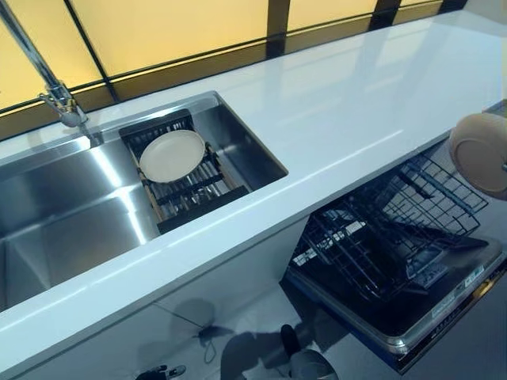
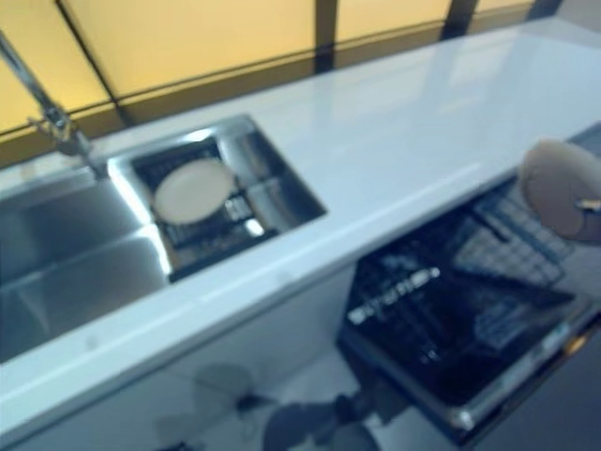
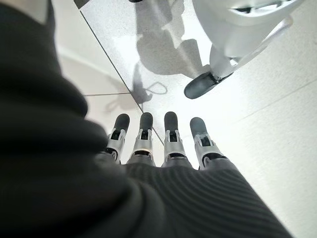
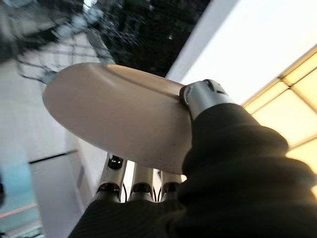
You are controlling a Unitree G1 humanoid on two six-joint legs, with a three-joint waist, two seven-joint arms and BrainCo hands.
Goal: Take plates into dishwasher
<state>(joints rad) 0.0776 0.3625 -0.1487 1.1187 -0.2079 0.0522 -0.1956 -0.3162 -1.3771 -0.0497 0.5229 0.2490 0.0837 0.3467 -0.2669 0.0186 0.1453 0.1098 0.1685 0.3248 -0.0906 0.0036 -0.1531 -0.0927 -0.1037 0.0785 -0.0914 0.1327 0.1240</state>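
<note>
1. Plates first: there are two beige ones. One plate [image 1: 481, 153] is up in the air at the right edge of the head views, above the open dishwasher, tilted so its underside faces the camera. The other plate [image 1: 172, 155] lies flat on the dark slatted drain rack [image 1: 190, 190] inside the sink.
2. The right hand [image 4: 198, 99] has the airborne plate. In its wrist view the thumb is hooked over the rim and the fingers [image 4: 115, 166] run along the underside, so it's pinched between thumb and fingers. In the head views the hand itself is barely visible, just a sliver past the plate at the frame edge.
3. The left hand [image 3: 158, 148] shows in its own wrist view and just barely at the bottom edge of the head views. It hangs low over the pale floor with its fingers straight and side by side, nothing in them.
4. The dishwasher [image 1: 412, 317] is open below the counter on the right, with its dark wire rack [image 1: 388, 237] pulled out. I can't make out any dishes in the rack, it's all wire and shadow.
5. The stainless sink [image 1: 63, 214] is set into the white countertop [image 1: 348, 111] on the left, with the drain rack spanning its right end. A chrome faucet [image 1: 47, 79] rises from the back left corner.
6. Behind the counter there are yellow-lit panels split by dark frames.
</note>
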